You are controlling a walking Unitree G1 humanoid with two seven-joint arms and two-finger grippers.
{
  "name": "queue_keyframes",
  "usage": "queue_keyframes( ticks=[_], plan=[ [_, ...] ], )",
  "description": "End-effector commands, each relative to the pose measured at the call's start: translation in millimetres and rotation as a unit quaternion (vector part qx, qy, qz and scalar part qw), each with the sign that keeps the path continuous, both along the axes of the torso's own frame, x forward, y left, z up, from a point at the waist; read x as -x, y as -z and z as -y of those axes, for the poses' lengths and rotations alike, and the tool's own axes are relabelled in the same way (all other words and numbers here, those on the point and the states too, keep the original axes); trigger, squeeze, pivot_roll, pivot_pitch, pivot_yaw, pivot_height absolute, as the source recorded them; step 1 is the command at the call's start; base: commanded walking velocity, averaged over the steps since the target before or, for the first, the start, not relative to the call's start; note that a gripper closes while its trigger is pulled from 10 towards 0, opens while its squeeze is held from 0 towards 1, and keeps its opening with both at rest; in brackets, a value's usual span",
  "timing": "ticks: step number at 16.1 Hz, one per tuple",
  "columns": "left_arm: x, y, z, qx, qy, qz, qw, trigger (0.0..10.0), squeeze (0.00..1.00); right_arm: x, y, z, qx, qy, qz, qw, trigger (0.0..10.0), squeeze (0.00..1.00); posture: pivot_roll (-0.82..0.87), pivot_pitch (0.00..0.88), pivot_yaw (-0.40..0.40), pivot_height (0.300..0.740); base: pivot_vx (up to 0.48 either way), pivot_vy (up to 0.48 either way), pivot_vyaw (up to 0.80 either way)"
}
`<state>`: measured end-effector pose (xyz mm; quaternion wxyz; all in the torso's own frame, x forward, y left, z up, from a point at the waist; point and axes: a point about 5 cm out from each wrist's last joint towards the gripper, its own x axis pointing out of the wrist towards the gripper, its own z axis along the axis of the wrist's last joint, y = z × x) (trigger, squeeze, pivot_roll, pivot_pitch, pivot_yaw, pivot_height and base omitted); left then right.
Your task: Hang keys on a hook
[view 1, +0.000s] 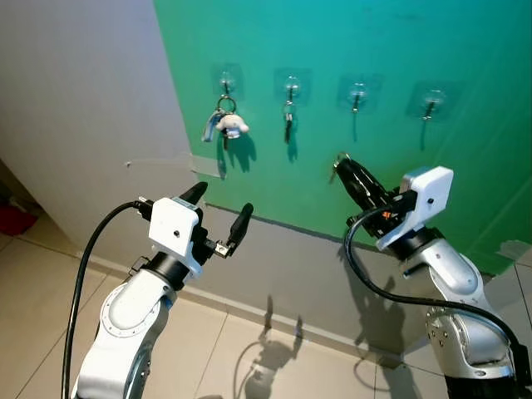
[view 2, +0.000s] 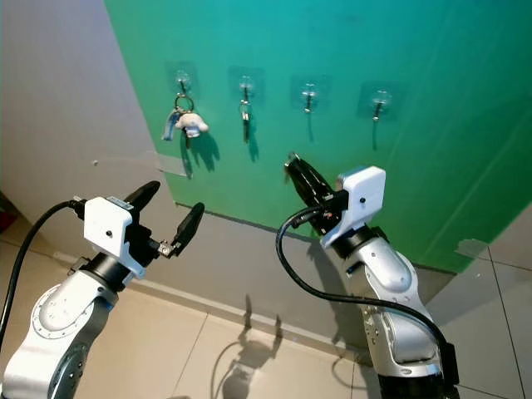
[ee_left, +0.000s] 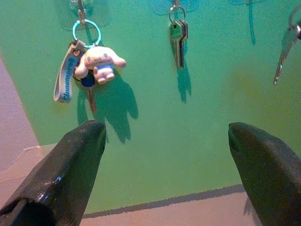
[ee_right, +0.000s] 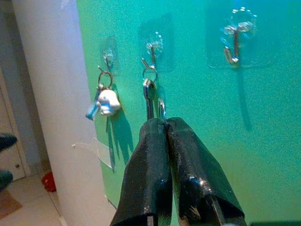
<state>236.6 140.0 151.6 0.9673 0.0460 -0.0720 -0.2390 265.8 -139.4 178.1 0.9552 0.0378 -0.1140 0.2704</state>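
Note:
Four clear hooks sit in a row on the green wall sheet (view 1: 416,50). The first hook (view 1: 226,83) carries a keychain with a white plush dog (view 1: 233,125) and a blue strap. A small bunch of keys (view 1: 288,112) hangs from the second hook. The third hook (view 1: 357,93) and fourth hook (view 1: 431,101) are bare. My right gripper (view 1: 341,163) is shut on a key ring (ee_right: 162,109) whose key (ee_left: 283,52) dangles below and left of the third hook, a little off the wall. My left gripper (view 1: 220,208) stands open and empty, lower down, under the first two hooks.
A grey wall (view 1: 75,100) adjoins the green sheet on the left, with a grey band (view 1: 283,258) beneath it. Pale floor tiles (view 1: 249,349) lie below. A red object (view 1: 12,220) sits on the floor at far left.

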Motion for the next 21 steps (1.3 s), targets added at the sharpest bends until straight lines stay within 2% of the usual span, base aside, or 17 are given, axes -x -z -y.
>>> queue_keyframes(
  ticks=[1,3,4,11,13,16,18,21],
  plan=[
    [2.8,-5,2.4,0.004,0.024,0.004,1.0,10.0,0.0,-1.6,-10,-4.3,-0.009,-0.016,0.013,1.0,10.0,0.0,0.01,0.0,0.031,0.74,0.0,0.0,0.0],
    [6.8,-7,6.6,0.014,0.06,0.004,0.998,10.0,0.0,-4.3,-14,-6.2,-0.013,-0.024,0.019,0.999,10.0,0.0,0.01,0.0,0.031,0.74,0.0,0.0,0.0],
    [12.2,-10,11.9,0.024,0.097,0.001,0.995,10.0,0.0,-6.8,-19,-8.5,-0.018,-0.034,0.024,0.999,10.0,0.0,0.01,0.0,0.033,0.74,0.0,0.0,0.0],
    [21.1,-16,20.6,0.045,0.16,-0.007,0.986,10.0,0.0,-18.0,-39,-16.2,-0.068,-0.058,0.039,0.995,10.0,0.0,0.02,0.0,0.035,0.74,0.0,0.0,0.0],
    [21.6,-16,21.7,0.047,0.168,-0.01,0.985,10.0,0.0,-24.6,-43,-14.3,-0.092,-0.05,0.03,0.994,10.0,0.0,0.02,0.0,0.037,0.74,0.0,0.0,0.0],
    [21.2,-16,21.0,0.046,0.168,-0.012,0.985,10.0,0.0,-30.8,-44,-11.2,-0.1,-0.038,0.017,0.994,10.0,0.0,0.02,0.0,0.038,0.74,0.0,0.0,0.0],
    [21.0,-16,20.6,0.044,0.167,-0.014,0.985,10.0,0.0,-41.3,-42,-6.2,-0.107,-0.004,-0.009,0.994,10.0,0.0,0.02,0.0,0.039,0.74,0.0,0.0,0.0],
    [20.5,-15,20.3,0.043,0.164,-0.015,0.985,10.0,0.0,-44.2,-38,-6.4,-0.115,-0.007,-0.035,0.993,10.0,0.0,0.02,0.0,0.039,0.74,0.0,0.0,0.0]
  ],
)
